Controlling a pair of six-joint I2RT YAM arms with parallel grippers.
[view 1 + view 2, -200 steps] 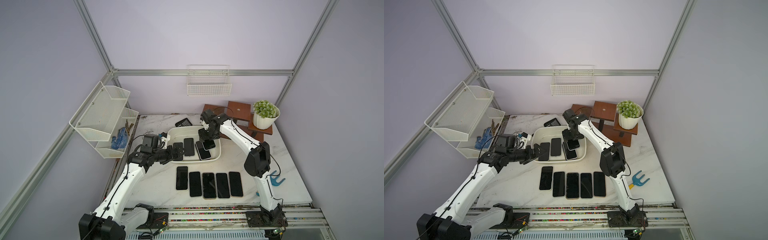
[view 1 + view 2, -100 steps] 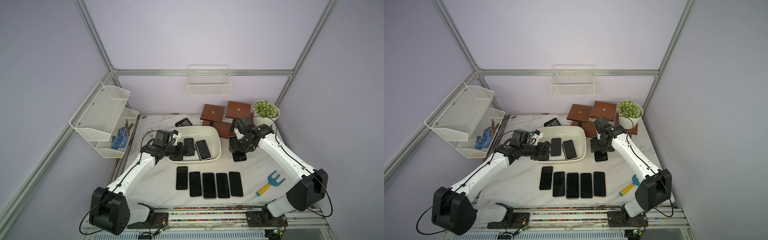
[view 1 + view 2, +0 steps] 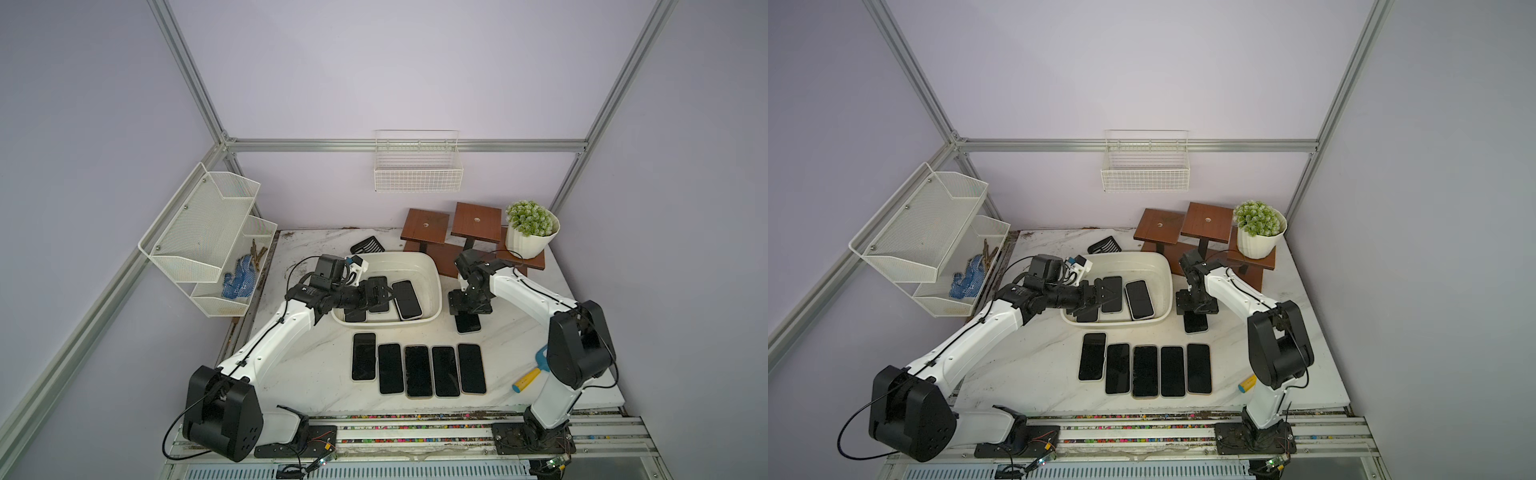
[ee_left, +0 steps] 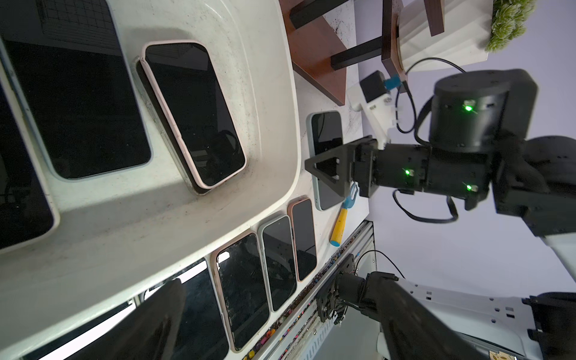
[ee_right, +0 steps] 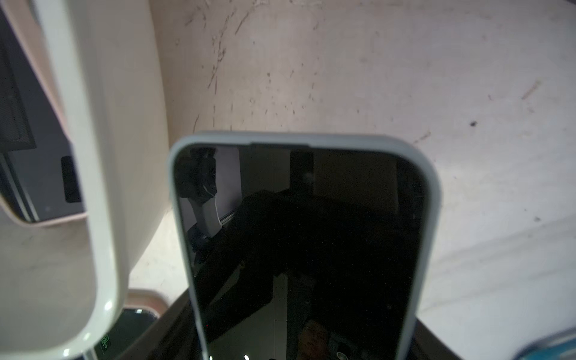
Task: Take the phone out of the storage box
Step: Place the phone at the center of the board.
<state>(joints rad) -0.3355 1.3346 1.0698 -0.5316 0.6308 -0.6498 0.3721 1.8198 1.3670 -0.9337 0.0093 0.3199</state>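
Holding a phone, the right gripper sits beside the storage box rim.

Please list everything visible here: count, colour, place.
storage box: one, white, mid-table.
phones in box: at least three, dark, inside.
row of phones: five, dark, before box.
light-cased phone: one, right of box.
grid piece: one, black, behind box.
wooden stands: two, brown, back right.
potted plant: one, green, back right.
hand rake: one, blue-yellow, front right.
wire basket: one, white, back wall.
mesh rack: one, white, left wall.
gloves: blue, in rack.
table: one, white marble.
left gripper: open, over box.
right gripper: shut on light-cased phone.
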